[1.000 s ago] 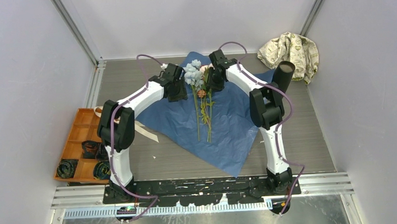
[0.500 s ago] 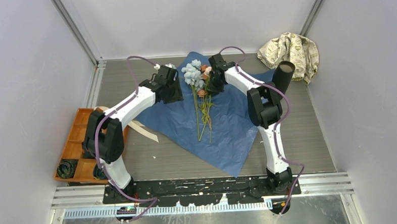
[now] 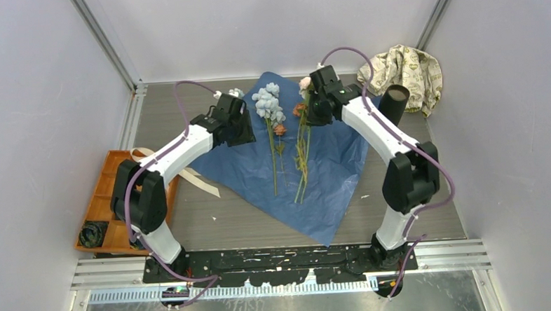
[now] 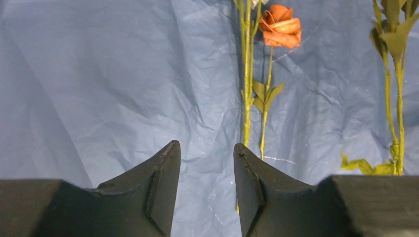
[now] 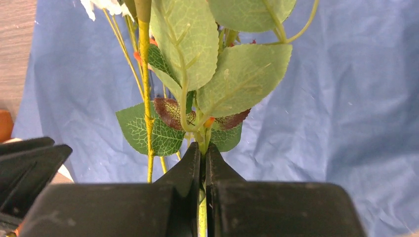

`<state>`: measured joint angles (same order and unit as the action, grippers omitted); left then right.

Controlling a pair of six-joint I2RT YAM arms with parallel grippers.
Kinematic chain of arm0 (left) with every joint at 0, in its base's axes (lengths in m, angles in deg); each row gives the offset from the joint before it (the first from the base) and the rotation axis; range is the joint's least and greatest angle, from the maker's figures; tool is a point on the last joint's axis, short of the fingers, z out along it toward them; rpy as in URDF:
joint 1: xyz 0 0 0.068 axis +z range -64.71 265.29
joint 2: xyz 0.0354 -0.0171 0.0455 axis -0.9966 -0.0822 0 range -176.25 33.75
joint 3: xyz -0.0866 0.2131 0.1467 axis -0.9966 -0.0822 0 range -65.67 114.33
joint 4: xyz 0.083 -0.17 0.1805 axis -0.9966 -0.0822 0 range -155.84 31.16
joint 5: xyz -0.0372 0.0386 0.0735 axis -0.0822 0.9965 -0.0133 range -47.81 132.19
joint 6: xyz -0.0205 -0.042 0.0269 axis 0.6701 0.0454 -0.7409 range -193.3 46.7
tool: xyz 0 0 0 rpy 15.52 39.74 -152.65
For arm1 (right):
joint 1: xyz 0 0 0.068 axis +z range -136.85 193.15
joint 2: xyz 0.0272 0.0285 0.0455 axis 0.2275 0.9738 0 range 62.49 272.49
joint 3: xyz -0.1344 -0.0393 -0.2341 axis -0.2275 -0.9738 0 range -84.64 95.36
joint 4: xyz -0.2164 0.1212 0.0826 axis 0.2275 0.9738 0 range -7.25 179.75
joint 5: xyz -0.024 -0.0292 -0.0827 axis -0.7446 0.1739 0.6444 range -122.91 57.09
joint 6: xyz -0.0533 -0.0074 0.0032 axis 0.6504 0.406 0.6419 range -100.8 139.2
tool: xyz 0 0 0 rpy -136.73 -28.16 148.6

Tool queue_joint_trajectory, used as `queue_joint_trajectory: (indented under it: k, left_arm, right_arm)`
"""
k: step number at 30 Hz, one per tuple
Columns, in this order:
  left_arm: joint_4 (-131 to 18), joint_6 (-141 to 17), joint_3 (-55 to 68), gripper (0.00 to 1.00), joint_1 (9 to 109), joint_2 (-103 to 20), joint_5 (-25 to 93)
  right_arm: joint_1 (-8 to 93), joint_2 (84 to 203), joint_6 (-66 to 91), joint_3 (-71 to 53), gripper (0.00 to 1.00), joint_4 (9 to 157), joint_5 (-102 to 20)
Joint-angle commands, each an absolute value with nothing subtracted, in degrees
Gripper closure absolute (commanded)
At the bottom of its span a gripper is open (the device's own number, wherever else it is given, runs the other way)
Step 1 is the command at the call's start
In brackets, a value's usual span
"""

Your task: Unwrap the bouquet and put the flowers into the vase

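Flowers (image 3: 271, 127) lie unwrapped on the open blue paper (image 3: 330, 181) mid-table, their long axis running 6 to 12 o'clock, with the cut ends toward me and the blooms at the far end. My left gripper (image 4: 205, 158) hovers part-open and empty over the sheet near 11 o'clock, and my right gripper (image 5: 202, 153) is pinched tight on a few leafy stems (image 3: 302, 154) near 12. I judge this to be the gathering step: next I bring my left gripper to the blue flowers, to gather the stems into a bunch.

Bright, even light; soft shadows.
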<state>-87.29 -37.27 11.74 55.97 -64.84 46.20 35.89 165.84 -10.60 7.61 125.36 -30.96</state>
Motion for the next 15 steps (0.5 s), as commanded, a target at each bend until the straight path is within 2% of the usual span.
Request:
queue_joint_trajectory:
  k: [1, 4, 7, 11, 15]
  left_arm:
    - [-83.4, -37.0, 11.4, 0.55, 55.0, -60.2, 42.7]
    - [-80.2, -37.6, 10.1, 0.55, 54.0, -59.4, 36.8]
    - [-70.7, -36.9, 6.7, 0.53, 53.0, -59.5, 26.8]
    - [-48.5, -28.2, 0.2, 0.51, 51.7, -63.2, 13.1]
    - [-24.6, -16.1, -5.4, 0.49, 51.1, -69.8, 5.9]
  right_arm:
    - [36.3, 158.6, -5.9, 3.0, 0.99, 129.8, -27.9]
    - [36.6, 156.1, -4.6, -0.2, 0.99, 131.6, -25.8]
    - [36.7, 154.3, -4.7, -3.2, 0.99, 131.0, -24.7]
    - [36.8, 152.6, -5.8, -5.4, 0.99, 129.5, -27.0]
    - [37.0, 151.5, -6.2, -5.8, 0.99, 129.4, -27.9]
